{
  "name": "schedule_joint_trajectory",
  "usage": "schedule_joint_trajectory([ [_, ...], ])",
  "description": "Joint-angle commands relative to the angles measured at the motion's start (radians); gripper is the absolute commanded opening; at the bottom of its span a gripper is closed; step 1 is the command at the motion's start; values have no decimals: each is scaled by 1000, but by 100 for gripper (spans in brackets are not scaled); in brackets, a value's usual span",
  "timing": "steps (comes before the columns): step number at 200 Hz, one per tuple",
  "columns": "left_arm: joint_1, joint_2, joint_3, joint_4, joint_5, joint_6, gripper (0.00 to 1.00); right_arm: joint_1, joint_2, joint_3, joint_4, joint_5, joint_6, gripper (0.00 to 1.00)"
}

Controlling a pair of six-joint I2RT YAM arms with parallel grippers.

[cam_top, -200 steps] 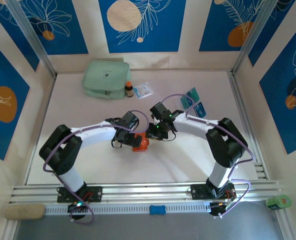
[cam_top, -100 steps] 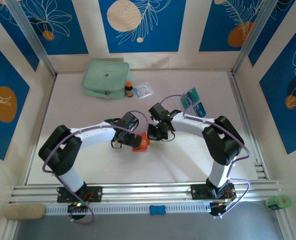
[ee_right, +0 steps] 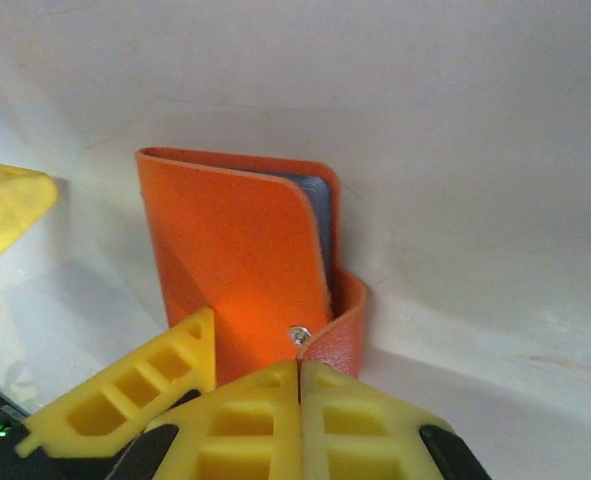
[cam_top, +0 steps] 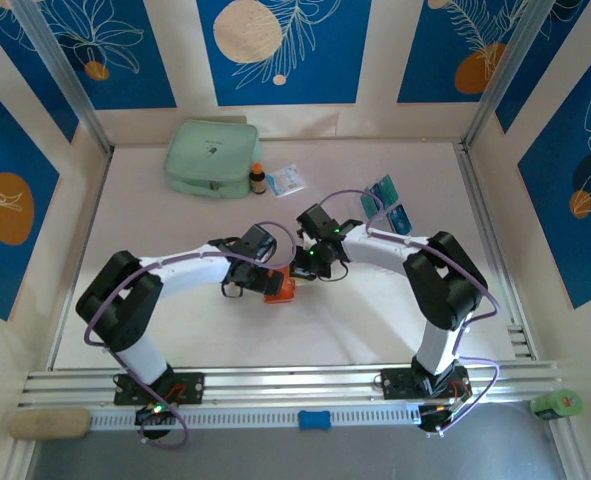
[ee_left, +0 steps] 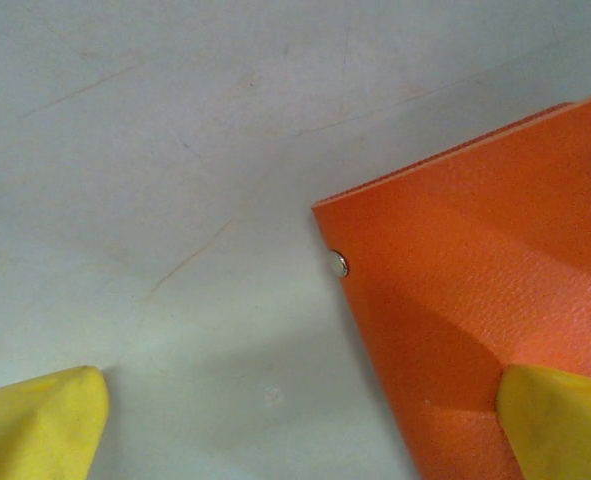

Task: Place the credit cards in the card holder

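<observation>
1. where the two arms meet at mid-table, the card holder (cam_top: pixel 281 287) is seen, orange and standing partly folded open.
2. the left gripper (cam_top: pixel 253 278) is spread to its widest with nothing gripped; one yellow fingertip (ee_left: pixel 560 420) is set over the holder's leather, the other beside it over bare table (ee_left: pixel 175 150).
3. the right gripper (ee_right: pixel 298 375) is pressed closed, its fingertips met just below the snap tab (ee_right: pixel 297 336); whether the tab is pinched cannot be told.
4. the credit cards (cam_top: pixel 387 203), teal and blue, are seen lying toward the far right, well apart from the holder.
</observation>
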Motion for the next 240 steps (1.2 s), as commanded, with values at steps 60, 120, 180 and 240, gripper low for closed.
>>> schedule_joint_trajectory([
  [60, -11, 8, -29, -36, -16, 20, 100, 15, 67, -14, 78, -69, 48, 0],
  [120, -10, 9, -29, -31, -16, 19, 100, 32, 81, -35, 75, -61, 66, 0],
  [180, -11, 10, -31, -28, -15, 15, 100, 30, 107, -62, 56, -45, 105, 0],
  [240, -12, 4, -21, -38, -11, 20, 100, 29, 135, -76, 32, -25, 161, 0],
])
